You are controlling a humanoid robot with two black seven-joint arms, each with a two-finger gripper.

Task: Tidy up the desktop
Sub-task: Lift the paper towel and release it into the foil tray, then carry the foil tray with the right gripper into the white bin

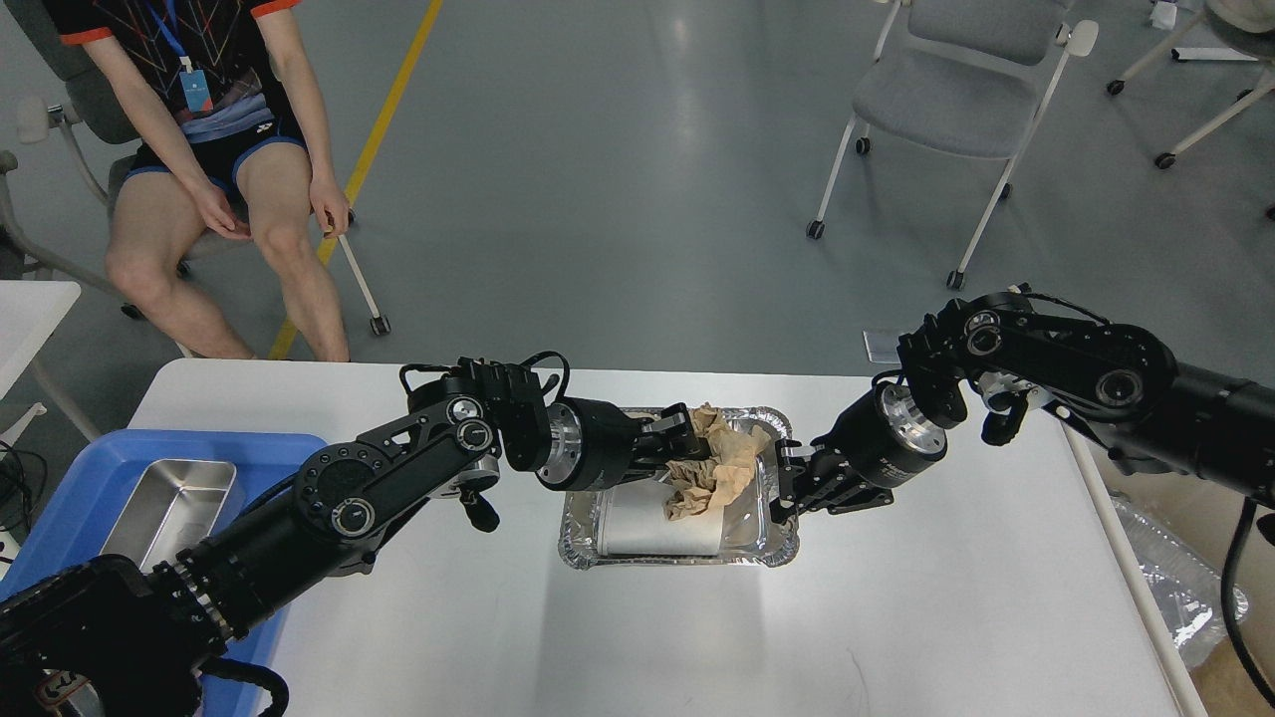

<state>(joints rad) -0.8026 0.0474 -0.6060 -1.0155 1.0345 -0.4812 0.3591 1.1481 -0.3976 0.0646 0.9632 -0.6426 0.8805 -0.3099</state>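
- White and smooth, the desk [896,617] spreads under both arms and fills the lower part of the head view; most of its surface is bare.
- A crinkled foil tray [588,543] sits on the desk between the two grippers, holding a white rectangular item [647,528] and a crumpled wad of brown paper [717,468].
- The left gripper [687,443] reaches in over the tray's left rim, its jaws at the brown paper but open, not closed on it.
- The right gripper [792,488] is at the tray's right rim; whether its jaws are together on the foil or merely beside it cannot be told.
- Risk: if the left jaws only pinch a loose fold, the paper could tear or slip free on lifting and drop back onto the desk.
- Risk: the foil looks thin, so a pull from the right jaws could bend the rim or drag the tray and tip the white item out.
- Pose: the left arm comes in low from the lower left, elbow bent, wrist roughly level; the right arm folds in from the right edge, forearm angled down towards the tray.
- Behind the left arm, well away from the jaws, a blue plastic tray [70,498] holds a steel pan [169,508].
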